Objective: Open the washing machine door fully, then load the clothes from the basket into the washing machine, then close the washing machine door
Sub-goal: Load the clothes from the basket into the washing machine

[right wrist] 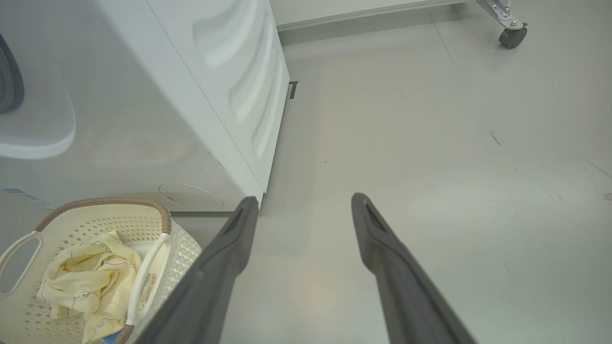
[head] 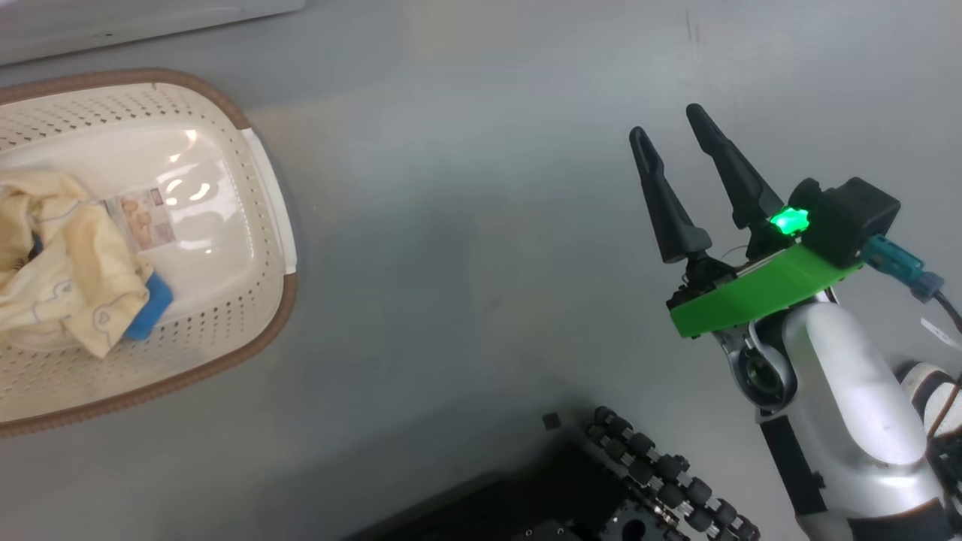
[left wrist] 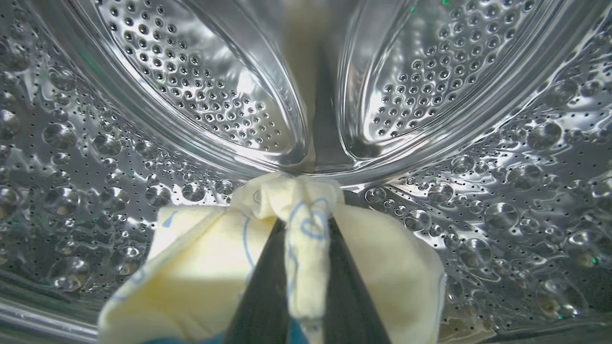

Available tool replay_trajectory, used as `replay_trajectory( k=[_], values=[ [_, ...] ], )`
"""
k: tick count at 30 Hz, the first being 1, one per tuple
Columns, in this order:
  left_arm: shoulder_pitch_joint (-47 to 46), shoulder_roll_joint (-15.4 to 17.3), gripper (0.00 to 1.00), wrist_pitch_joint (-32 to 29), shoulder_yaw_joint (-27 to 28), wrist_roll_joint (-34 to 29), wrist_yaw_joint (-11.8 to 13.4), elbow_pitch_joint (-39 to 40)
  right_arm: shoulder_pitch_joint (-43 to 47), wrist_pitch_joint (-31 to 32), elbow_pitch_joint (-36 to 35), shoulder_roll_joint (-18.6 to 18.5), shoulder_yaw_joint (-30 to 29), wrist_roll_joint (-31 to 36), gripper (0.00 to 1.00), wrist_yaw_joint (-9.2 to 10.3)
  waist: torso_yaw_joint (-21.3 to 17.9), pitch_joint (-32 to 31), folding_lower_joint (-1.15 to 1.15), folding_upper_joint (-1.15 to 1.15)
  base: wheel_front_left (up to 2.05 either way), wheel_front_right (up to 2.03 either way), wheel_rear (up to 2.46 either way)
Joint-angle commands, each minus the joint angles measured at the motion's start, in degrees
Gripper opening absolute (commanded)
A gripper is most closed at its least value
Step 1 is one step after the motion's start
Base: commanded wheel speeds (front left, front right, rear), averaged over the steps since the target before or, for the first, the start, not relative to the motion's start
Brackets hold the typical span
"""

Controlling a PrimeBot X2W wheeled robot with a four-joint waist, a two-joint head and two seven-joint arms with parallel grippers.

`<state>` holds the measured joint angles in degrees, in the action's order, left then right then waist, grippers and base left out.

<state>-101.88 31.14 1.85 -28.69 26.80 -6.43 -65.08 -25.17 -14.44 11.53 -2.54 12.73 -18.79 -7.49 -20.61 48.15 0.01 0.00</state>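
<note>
Steel, shiny and perforated, surrounds the left gripper [left wrist: 306,224]: it is deep inside the drum [left wrist: 191,71] of the big white front-loading washing machine [right wrist: 201,95]. Its two dark fingers [left wrist: 263,296] are pressed nearly together on a fold of a soft pale yellow cotton garment [left wrist: 201,272] with thin blue line prints. The rest of this garment hangs below them, near the drum wall. I judge that the loading step is in hand and this piece is ready to be let go.

The right gripper [head: 667,124] is spread wide and holds nothing. It hovers over the grey floor [head: 488,225], well apart from the small cream plastic basket [head: 289,297] with the brown rim. More pale yellow clothes [head: 68,255] lie in the basket, with a small bright blue cloth piece [head: 154,304] half under them.

Several things could go wrong from here. The cloth is bunched tightly between the fingers, so it may cling to one finger after they open and be pulled back out when the arm retreats. If it drops too near the opening, a corner could later be pinched by the washing machine door. The blue cloth piece is small and partly covered, so a grasp may miss it. How the door stands I cannot tell.
</note>
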Motion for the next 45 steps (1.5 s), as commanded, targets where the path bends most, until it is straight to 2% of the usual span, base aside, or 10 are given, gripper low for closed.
replay_trajectory(
  k=[1, 8, 9, 10, 17, 25, 31, 45],
  values=[
    [-3.8, 2.0, 0.00, 0.7, -0.2, -0.8, 0.4, 0.7, 0.7, -0.6, -1.7, -0.3, 0.8, -0.5, 1.00, 0.00, -0.8, 1.2, -0.01, 0.00, 0.00, 0.00, 0.00],
    [-5.3, 1.0, 0.00, 2.8, -1.1, -1.1, 0.0, -1.9, 0.6, -0.6, -1.6, -0.3, 0.9, -1.2, 1.00, 0.00, -1.3, 1.8, -0.01, 0.00, 0.00, 0.00, 0.00],
    [-5.3, 0.8, 0.40, 3.2, -1.6, -1.3, 0.0, -2.2, 0.6, -0.6, -1.5, -0.3, 0.8, -1.2, 1.00, 0.00, -1.3, 1.7, -0.01, 0.00, 0.00, 0.00, 0.00],
    [-5.1, 0.6, 1.00, 3.2, -1.7, -1.3, -0.1, -2.7, 0.6, -0.6, -1.4, -0.3, 0.6, -1.2, 1.00, 0.00, -1.2, 1.6, -0.01, 0.00, 0.00, 0.00, 0.00],
    [-4.0, -0.7, 1.00, 4.5, -2.5, -0.3, -0.7, -4.9, 0.5, -0.6, -1.3, -0.3, -0.6, -0.1, 1.00, 0.00, 0.3, -0.1, -0.01, 0.00, 0.00, 0.00, 0.00],
    [0.8, -3.4, 1.00, 6.1, -3.1, 2.9, -1.0, -5.6, 0.7, -0.6, -1.1, -0.3, -2.9, 3.0, 1.00, 0.00, 4.2, -4.0, -0.01, 0.00, 0.00, 0.00, 0.00],
    [8.7, -5.4, 1.00, 5.6, -5.3, 7.6, -1.0, -2.8, 1.5, -0.6, -0.7, -0.3, -5.2, 5.6, 1.00, 0.00, 8.0, -8.8, -0.01, 0.00, 0.00, 0.00, 0.00],
    [29.6, -5.2, 1.00, 9.5, -11.4, 18.3, -1.0, 5.9, 6.2, -0.6, 0.7, -0.3, -10.1, 10.3, 1.00, 0.00, 16.1, -22.5, -0.01, 0.00, 0.00, 0.00, 0.00]
  ],
)
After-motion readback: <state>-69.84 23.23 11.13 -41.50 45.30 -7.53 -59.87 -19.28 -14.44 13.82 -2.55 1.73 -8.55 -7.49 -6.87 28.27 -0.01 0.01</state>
